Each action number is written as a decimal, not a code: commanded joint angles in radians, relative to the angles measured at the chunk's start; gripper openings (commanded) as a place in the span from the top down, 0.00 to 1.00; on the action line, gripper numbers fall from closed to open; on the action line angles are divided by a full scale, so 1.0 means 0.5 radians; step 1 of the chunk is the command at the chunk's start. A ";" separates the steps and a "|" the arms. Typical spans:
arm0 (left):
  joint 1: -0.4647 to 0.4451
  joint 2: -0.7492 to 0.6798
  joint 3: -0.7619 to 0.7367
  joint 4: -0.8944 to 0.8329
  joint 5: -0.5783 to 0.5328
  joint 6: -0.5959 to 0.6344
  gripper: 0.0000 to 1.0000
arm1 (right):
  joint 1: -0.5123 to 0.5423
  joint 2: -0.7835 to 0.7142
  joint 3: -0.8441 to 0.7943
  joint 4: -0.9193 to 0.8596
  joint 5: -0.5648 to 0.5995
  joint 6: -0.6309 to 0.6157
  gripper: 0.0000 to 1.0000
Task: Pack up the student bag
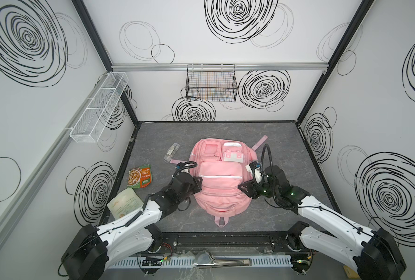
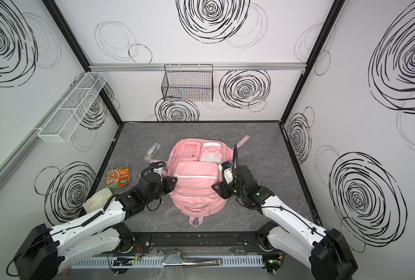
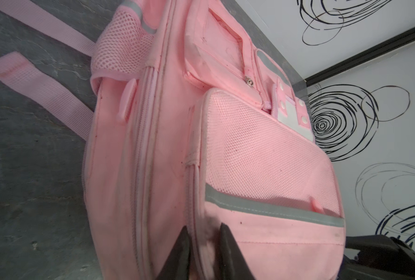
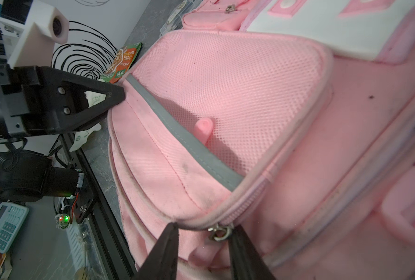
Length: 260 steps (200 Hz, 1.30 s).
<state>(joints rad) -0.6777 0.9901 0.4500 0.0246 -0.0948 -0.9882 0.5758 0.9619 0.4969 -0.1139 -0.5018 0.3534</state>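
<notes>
The left gripper (image 3: 204, 252) pinches a fold of fabric on the left side of the student bag (image 1: 217, 179). The bag lies flat, front up, in the middle of the surface (image 1: 274, 150). Its long axis runs from near edge to far edge, with the top loop (image 1: 221, 221) pointing at the near edge. The right gripper (image 4: 204, 249) is spread, straddling a zipper pull (image 4: 219, 233).

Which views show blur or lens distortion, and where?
In both top views, wide-angle distortion tilts the walls outward; in the left wrist view, the student bag smears near the left gripper; the right wrist view is blurred around the zipper pull.
</notes>
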 commanded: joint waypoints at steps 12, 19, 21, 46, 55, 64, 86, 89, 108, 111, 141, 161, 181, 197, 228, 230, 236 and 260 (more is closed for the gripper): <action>0.002 -0.080 -0.028 0.184 -0.036 -0.090 1.00 | 0.047 -0.018 -0.043 -0.048 0.157 0.032 0.52; 0.002 -0.094 -0.037 0.189 -0.049 -0.117 1.00 | 0.058 -0.022 -0.043 -0.049 0.174 0.038 0.51; 0.002 -0.098 -0.040 0.190 -0.052 -0.124 1.00 | 0.061 -0.024 -0.043 -0.049 0.178 0.040 0.51; 0.002 -0.159 -0.074 0.205 -0.092 -0.228 1.00 | 0.110 -0.027 -0.043 -0.062 0.256 0.042 0.51; 0.002 -0.184 -0.088 0.215 -0.098 -0.281 1.00 | 0.127 -0.032 -0.045 -0.062 0.279 0.042 0.51; 0.001 -0.207 -0.107 0.231 -0.099 -0.336 1.00 | 0.145 -0.033 -0.048 -0.055 0.293 0.042 0.52; 0.002 -0.249 -0.152 0.266 -0.101 -0.485 1.00 | 0.190 -0.037 -0.059 -0.017 0.287 0.019 0.60; 0.001 -0.254 -0.158 0.271 -0.103 -0.505 1.00 | 0.198 -0.037 -0.063 -0.009 0.286 0.017 0.62; -0.004 -0.282 -0.190 0.291 -0.117 -0.600 1.00 | 0.225 -0.043 -0.092 0.035 0.280 0.013 0.74; -0.003 -0.285 -0.193 0.294 -0.121 -0.613 1.00 | 0.228 -0.045 -0.097 0.044 0.275 0.015 0.75; -0.015 -0.313 -0.211 0.290 -0.179 -0.660 1.00 | 0.235 -0.049 -0.122 0.067 0.263 0.034 0.81; -0.015 -0.325 -0.210 0.279 -0.200 -0.657 1.00 | 0.238 -0.067 -0.131 0.054 0.293 0.039 0.87; -0.019 -0.335 -0.212 0.271 -0.217 -0.678 1.00 | 0.238 -0.088 -0.134 0.046 0.294 0.050 0.93; -0.036 -0.354 -0.216 0.270 -0.246 -0.715 1.00 | 0.241 -0.110 -0.132 0.053 0.285 0.077 1.00; -0.129 -0.374 -0.208 0.268 -0.383 -0.790 1.00 | 0.307 -0.132 -0.091 0.057 0.291 0.117 1.00; -0.137 -0.373 -0.207 0.269 -0.393 -0.794 1.00 | 0.314 -0.132 -0.085 0.059 0.293 0.120 1.00; -0.160 -0.371 -0.203 0.270 -0.420 -0.810 1.00 | 0.336 -0.131 -0.072 0.061 0.296 0.131 1.00; -0.260 -0.330 -0.190 0.304 -0.525 -0.868 1.00 | 0.436 -0.111 -0.028 0.097 0.298 0.197 1.00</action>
<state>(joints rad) -0.7654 0.8249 0.3420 0.0742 -0.2497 -1.3590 0.7395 0.9062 0.4461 -0.0769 -0.3386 0.4149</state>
